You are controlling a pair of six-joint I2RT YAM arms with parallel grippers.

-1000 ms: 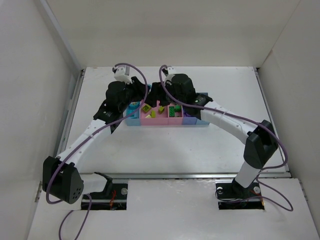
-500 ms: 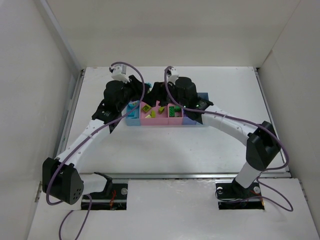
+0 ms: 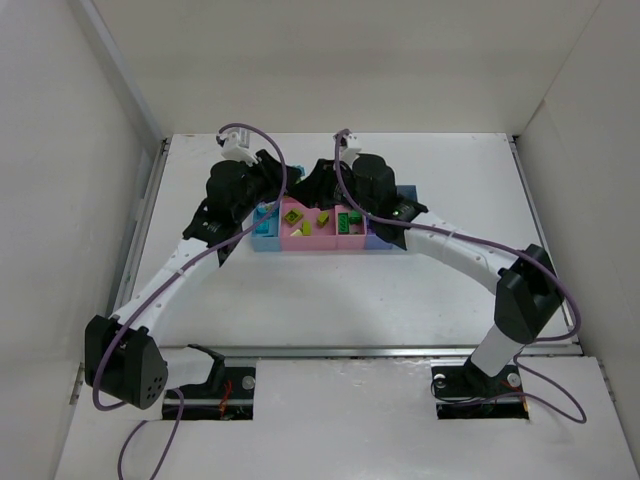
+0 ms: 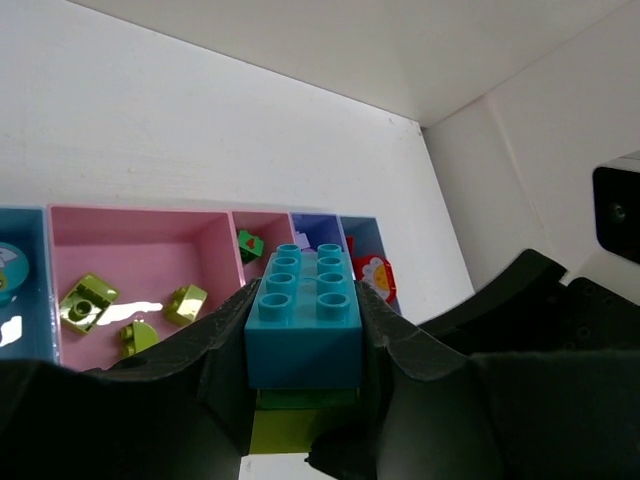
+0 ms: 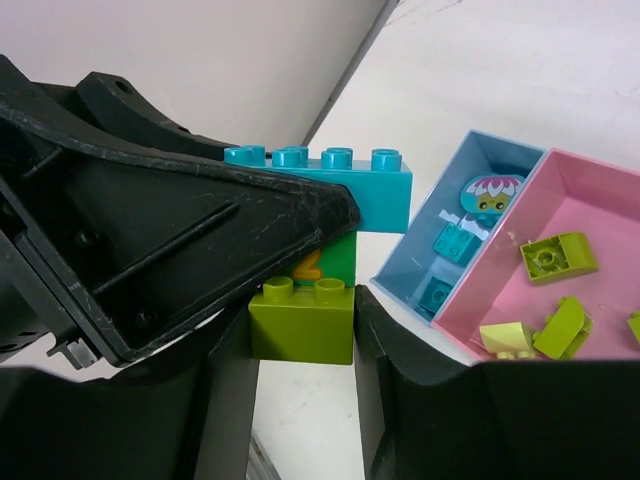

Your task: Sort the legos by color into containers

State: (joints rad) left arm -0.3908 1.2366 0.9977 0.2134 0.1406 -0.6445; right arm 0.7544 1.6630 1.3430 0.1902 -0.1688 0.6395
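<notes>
A cyan brick tops a green brick and a lime brick, the stack held in the air by the left part of the row of bins. The left claw is clamped on the cyan brick, the right claw on the lime one. Lime pieces lie in the wide pink bin, cyan pieces in the left end bin. From above, both claws hide part of the stack
</notes>
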